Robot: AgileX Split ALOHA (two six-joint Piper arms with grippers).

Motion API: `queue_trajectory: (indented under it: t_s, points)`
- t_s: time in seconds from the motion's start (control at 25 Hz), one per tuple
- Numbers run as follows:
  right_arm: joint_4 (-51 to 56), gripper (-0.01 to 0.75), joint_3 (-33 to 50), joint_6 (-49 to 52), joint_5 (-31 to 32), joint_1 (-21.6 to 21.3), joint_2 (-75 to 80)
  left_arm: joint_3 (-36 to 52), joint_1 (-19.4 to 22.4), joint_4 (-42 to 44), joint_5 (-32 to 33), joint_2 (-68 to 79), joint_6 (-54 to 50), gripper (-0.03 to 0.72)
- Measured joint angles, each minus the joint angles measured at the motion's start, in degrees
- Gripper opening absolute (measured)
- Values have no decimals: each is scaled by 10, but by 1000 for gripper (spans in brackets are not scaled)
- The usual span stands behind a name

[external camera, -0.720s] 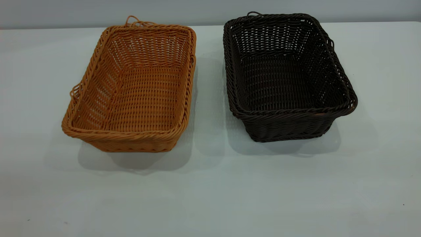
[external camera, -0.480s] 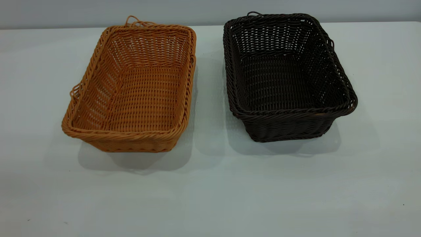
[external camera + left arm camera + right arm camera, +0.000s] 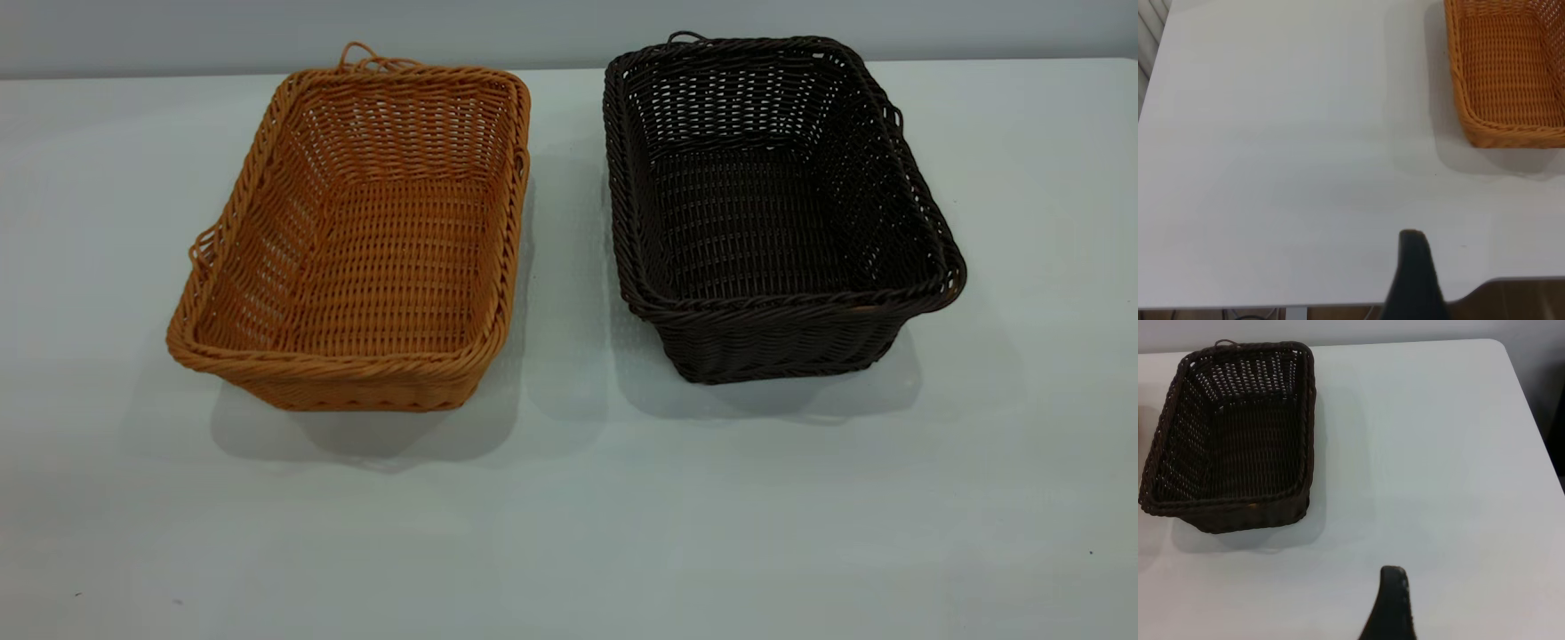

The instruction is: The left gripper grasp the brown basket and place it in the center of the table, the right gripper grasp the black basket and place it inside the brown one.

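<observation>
- The table (image 3: 569, 498) is a wide white top that fills the exterior view; its near half is bare.
- The brown basket (image 3: 356, 240) stands upright on the table at about 10 o'clock from the middle of the exterior view. Its open top faces up, and a loop handle shows on its far rim and another on its outer long side.
- The black basket (image 3: 773, 204) stands upright at about 2 o'clock from the middle, just beside the brown one with a strip of bare table between them. The two do not touch. It sits a little farther back, with a loop handle on its far rim.
- The left gripper (image 3: 1415, 277) appears only in the left wrist view, as one dark finger over the table edge. It is well apart from the brown basket (image 3: 1508, 73) and holds nothing visible; how wide it stands cannot be told.
- The right gripper (image 3: 1391, 603) appears only in the right wrist view, again as one dark finger above bare table. It is well clear of the black basket (image 3: 1235, 433) and carries nothing visible; its opening cannot be told.
</observation>
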Motion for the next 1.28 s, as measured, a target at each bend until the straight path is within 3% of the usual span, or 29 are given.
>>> queue_trajectory:
  t_s: [1.04, 1.28]
  points:
    - [2, 563, 0, 5, -5, 0, 3, 0, 0, 2, 0, 1, -2, 500]
    - [68, 574, -1, -3, -29, 0, 129, -20, 0, 13, -41, 117, -34, 500]
